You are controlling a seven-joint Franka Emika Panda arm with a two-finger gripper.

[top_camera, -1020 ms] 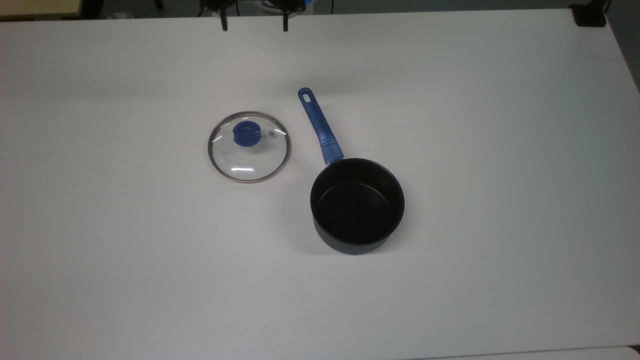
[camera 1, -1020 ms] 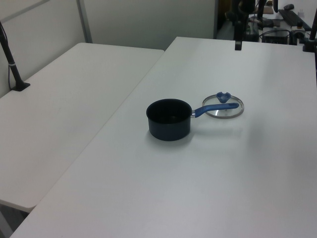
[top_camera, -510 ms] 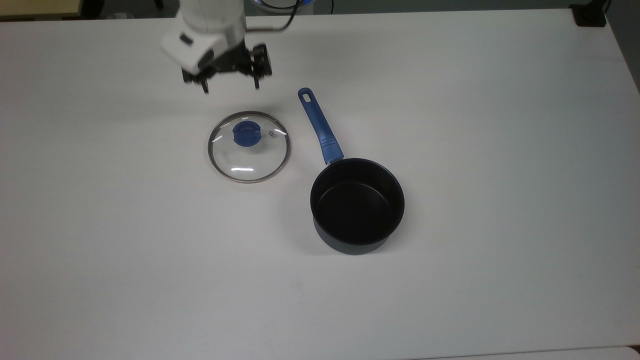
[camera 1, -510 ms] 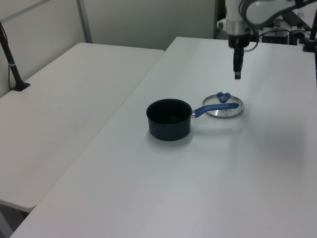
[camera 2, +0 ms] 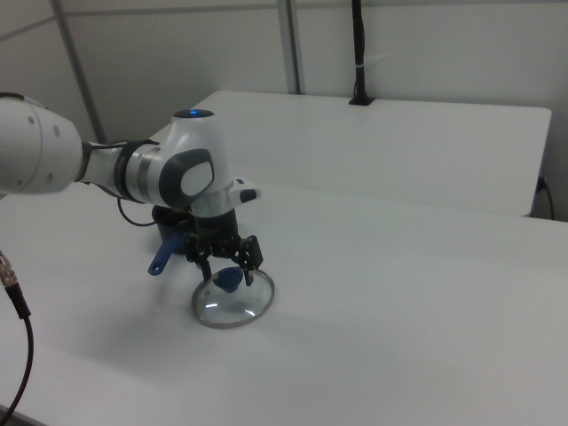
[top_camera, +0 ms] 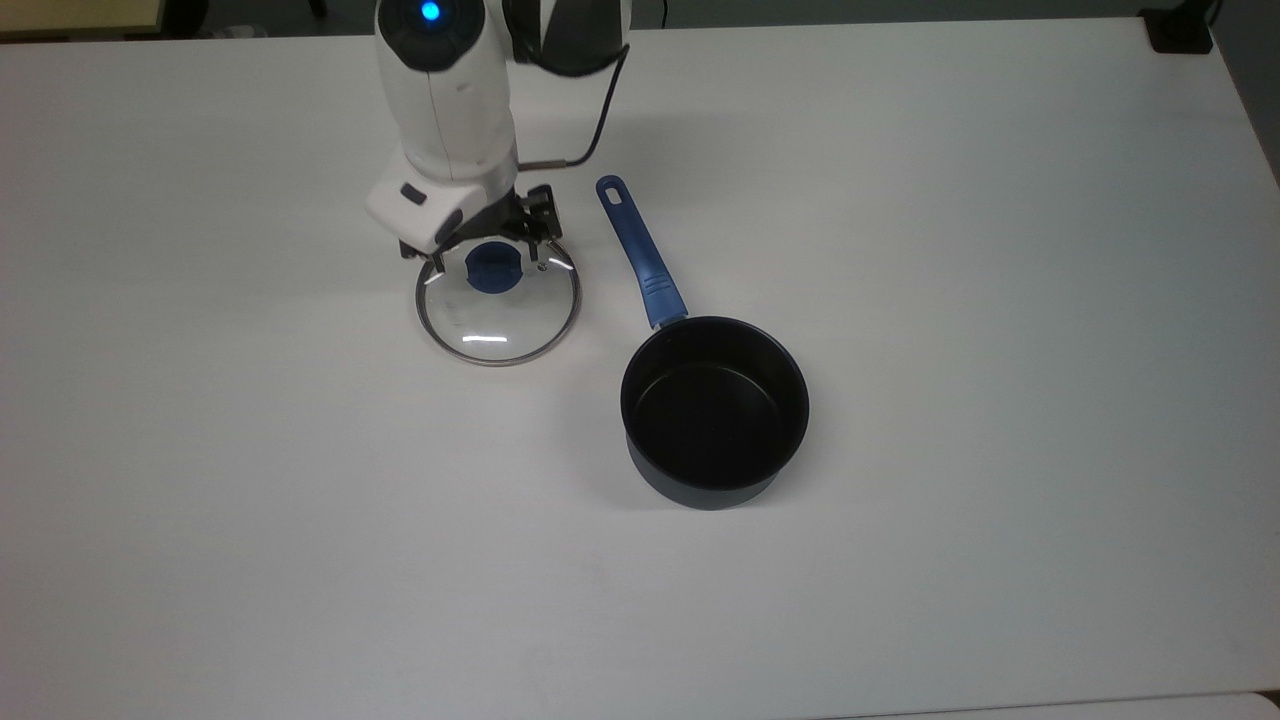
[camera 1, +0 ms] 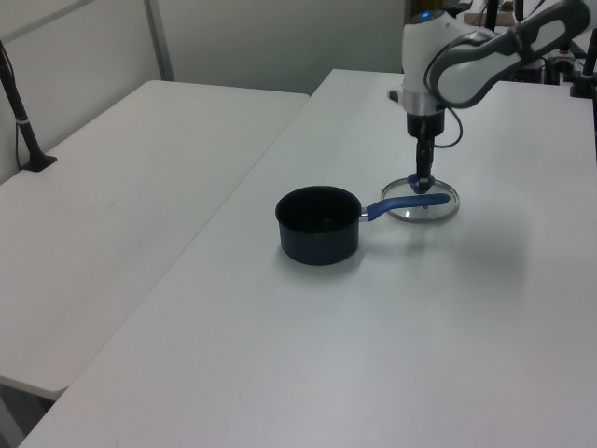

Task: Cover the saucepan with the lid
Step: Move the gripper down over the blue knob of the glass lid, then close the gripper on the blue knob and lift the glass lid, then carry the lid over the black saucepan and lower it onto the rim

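Clear lid (top_camera: pixel 497 310) with blue knob; navy saucepan (top_camera: pixel 714 412), black inside, blue handle.

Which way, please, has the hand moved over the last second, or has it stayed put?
Yes. In the top view the hand has come down from the table's far edge and now straddles the blue knob of the lid.

On the bench (top_camera: pixel 1000 250), in the top view, the lid (top_camera: pixel 498 305) lies left of the saucepan (top_camera: pixel 714 412), apart from it; the claw (top_camera: pixel 487 262) sits over the lid's knob, fingers spread.
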